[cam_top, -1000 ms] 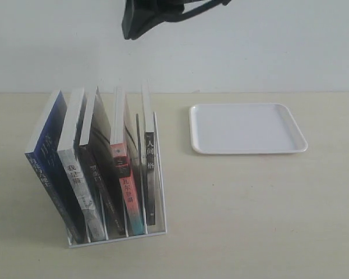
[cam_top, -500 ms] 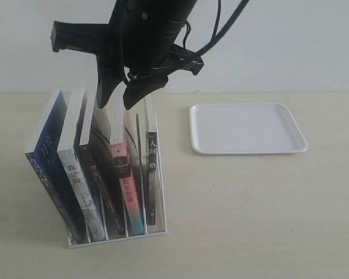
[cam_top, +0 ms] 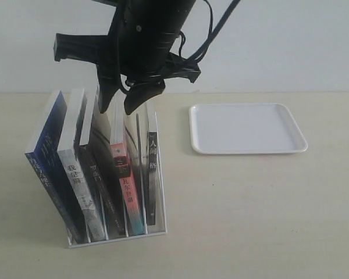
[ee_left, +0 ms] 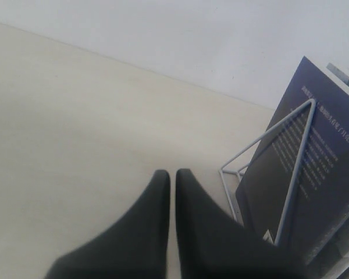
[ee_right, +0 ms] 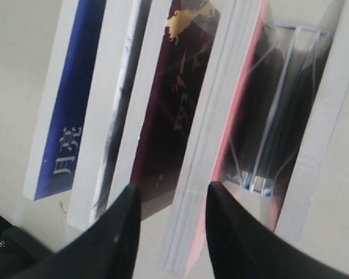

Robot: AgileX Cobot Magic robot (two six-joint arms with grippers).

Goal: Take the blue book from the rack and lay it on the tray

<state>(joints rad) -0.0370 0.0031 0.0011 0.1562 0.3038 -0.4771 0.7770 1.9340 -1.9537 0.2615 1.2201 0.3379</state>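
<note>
Exterior view: right arm [cam_top: 142, 46] is cut off by the top edge. The right gripper [cam_top: 117, 107] covers the upper corners of the middle books [cam_top: 127, 186]. Spine characters are too small to read.

Left wrist view: blue book [ee_left: 328, 174] runs off the right edge (front cover unseen). Only one wire end of the rack [ee_left: 295, 168] shows.

Right wrist view: fingers [ee_right: 119, 232] are blurred, their bases cut off.

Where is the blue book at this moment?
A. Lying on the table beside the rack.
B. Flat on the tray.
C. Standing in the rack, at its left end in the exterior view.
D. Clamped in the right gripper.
C: the blue book leans in the end slot of the rack, while the tray holds nothing and the open right gripper hangs above the middle books.
</note>
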